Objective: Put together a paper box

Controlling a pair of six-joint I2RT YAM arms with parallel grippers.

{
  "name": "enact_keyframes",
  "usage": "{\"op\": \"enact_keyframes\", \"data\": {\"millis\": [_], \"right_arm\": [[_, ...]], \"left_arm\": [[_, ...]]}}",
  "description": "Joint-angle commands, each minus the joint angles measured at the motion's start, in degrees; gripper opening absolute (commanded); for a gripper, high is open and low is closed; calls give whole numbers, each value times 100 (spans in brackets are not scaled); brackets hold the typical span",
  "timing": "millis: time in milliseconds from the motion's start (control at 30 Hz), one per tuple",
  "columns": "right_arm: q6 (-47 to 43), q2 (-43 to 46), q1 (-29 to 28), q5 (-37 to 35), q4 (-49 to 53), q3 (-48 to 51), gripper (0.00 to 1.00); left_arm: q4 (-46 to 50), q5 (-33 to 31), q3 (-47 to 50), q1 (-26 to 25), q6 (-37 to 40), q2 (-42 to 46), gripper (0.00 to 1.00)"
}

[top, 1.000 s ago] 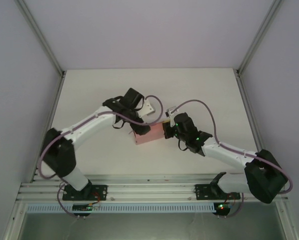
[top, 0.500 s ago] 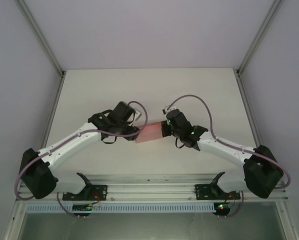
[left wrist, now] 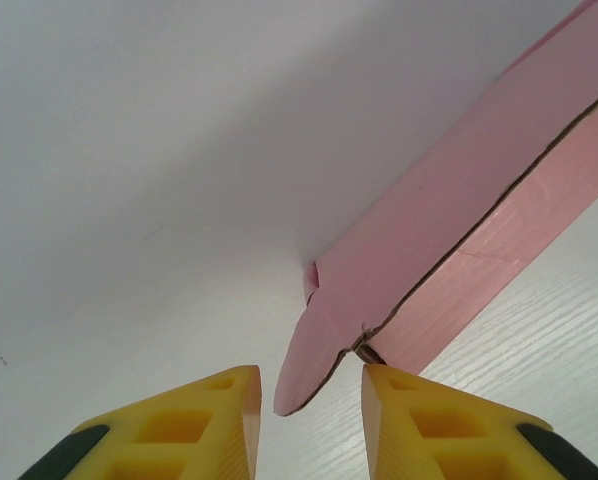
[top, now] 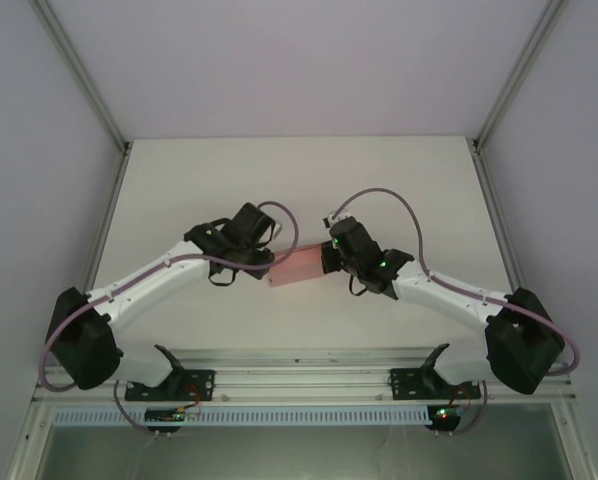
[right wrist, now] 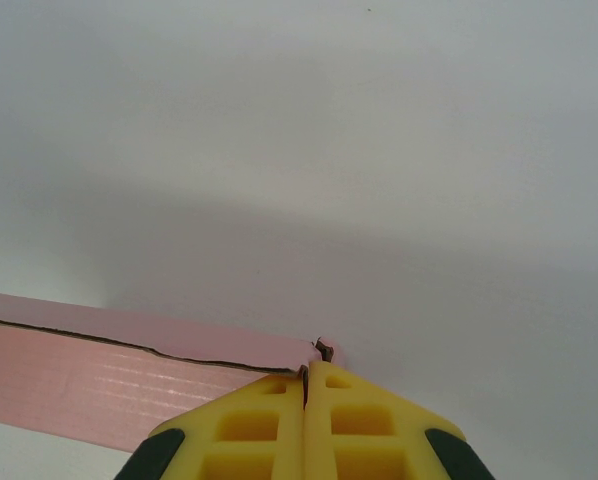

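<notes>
We see the paper box, a pink thin-card piece folded into a long, shallow shape, between the two grippers. It sits over the middle of the white, faintly wood-grained desk, somewhat nearer the near edge than the far edge and well away from both side edges. In the overhead view it lies slanted, its left end closer to the near edge than its right end. We cannot tell whether it rests on the desk or is lifted off it.

The left gripper meets the box's left end. In its wrist view the paper box runs up toward the top right corner, with a dark raw edge along a fold. A rounded pink flap pokes between the yellow fingers of the left gripper. The jaws stand apart: we see a gap between the flap and the left-hand finger, while the flap's other edge is just beside the other finger. This gripper is released, bracketing the flap without pinching it.

The right gripper is at the box's right end. In its wrist view the yellow fingers of the right gripper are pressed together, clenched on a corner of the paper box. The box's pink wall stretches away to the left edge of that view.
</notes>
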State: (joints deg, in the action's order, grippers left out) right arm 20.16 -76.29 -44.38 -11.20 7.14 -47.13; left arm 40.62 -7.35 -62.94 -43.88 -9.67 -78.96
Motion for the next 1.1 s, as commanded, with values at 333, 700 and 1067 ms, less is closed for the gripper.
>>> {"op": "enact_keyframes", "data": {"millis": [333,700,1067], "right_arm": [[85,-141,-150,61,657,57,0],[659,-142,-483,-212,580,203,0],[358,-15,-538,-143,-1,625,0]], "left_arm": [[-42,140,-477,99,-514,-389,0],[-1,1595,-686,638,-2482,-849,0],[-207,727,-160,449,-1834,-837,0]]}}
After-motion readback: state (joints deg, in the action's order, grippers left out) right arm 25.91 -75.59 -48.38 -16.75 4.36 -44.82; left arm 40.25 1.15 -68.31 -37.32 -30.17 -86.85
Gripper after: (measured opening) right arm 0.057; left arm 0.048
